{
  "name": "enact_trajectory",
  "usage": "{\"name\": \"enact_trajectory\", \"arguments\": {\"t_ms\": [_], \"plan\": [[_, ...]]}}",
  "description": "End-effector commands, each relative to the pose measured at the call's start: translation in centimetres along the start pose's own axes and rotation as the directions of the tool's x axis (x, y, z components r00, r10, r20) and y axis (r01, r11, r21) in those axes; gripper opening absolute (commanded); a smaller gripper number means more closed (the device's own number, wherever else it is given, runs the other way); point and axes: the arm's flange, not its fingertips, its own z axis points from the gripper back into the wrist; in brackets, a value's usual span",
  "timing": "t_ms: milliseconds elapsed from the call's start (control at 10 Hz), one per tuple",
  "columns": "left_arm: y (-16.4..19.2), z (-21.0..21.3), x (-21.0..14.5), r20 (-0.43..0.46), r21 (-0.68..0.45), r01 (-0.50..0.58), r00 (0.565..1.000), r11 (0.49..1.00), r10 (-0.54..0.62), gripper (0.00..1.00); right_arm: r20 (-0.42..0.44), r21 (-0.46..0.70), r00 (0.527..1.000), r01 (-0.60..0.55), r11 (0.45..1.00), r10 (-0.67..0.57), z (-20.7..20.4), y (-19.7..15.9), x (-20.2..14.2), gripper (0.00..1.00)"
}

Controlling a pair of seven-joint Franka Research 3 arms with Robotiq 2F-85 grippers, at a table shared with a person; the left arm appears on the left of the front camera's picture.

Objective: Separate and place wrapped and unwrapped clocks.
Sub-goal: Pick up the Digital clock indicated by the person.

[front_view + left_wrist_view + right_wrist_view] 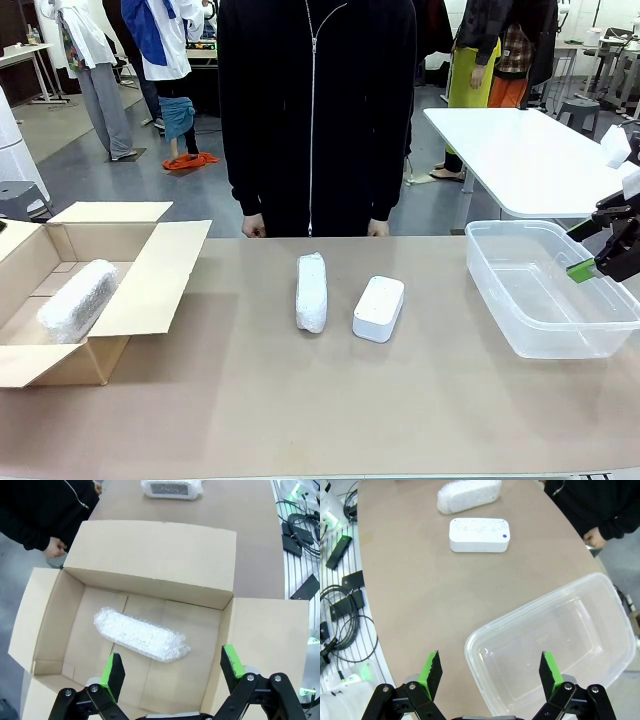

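Observation:
One bubble-wrapped clock [78, 298] lies inside the open cardboard box [150, 268] at the table's left. My left gripper [172, 672] hangs open above that box, over the wrapped clock [142, 635], holding nothing. A second wrapped clock [311, 291] lies mid-table, with the bare white clock [379, 307] just to its right. My right gripper [600, 240] is open and empty above the right end of the clear tub [550, 290]. From the right wrist, the gripper [490, 672] sits over the tub's rim [485, 640], with the bare clock [479, 535] and wrapped clock [469, 495] beyond.
A person in a black zip jacket [315, 100] stands at the far edge, hands [254, 228] resting by the table rim. The box's flaps [30, 365] spread outward. Cables [345, 610] lie off the table's near side. A white table [530, 150] stands behind.

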Motion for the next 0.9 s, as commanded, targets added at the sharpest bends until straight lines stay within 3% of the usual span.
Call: {"name": "enact_trajectory", "arguments": {"t_ms": [0,400,600,800], "plan": [[0.3,0.2,-0.2,0.052,-0.007,0.032,0.998,0.999,-0.031,1.0,0.033,0.016,0.999,-0.01,1.0,0.009,-0.3,-0.2,0.0,1.0],[-0.5,0.9,-0.1,0.127,0.027,0.077,0.989,0.997,-0.08,1.0,0.033,0.016,0.999,-0.01,1.0,0.009,-0.3,-0.2,0.0,1.0],[-0.5,0.3,0.4,0.118,0.066,0.006,0.993,0.998,-0.014,1.0,0.033,0.016,0.999,-0.01,1.0,0.009,-0.3,-0.2,0.0,1.0],[-0.4,0.9,0.2,0.101,0.026,0.053,0.993,0.998,-0.055,1.0,0.033,0.016,0.999,-0.01,1.0,0.009,-0.3,-0.2,0.0,1.0]]}}
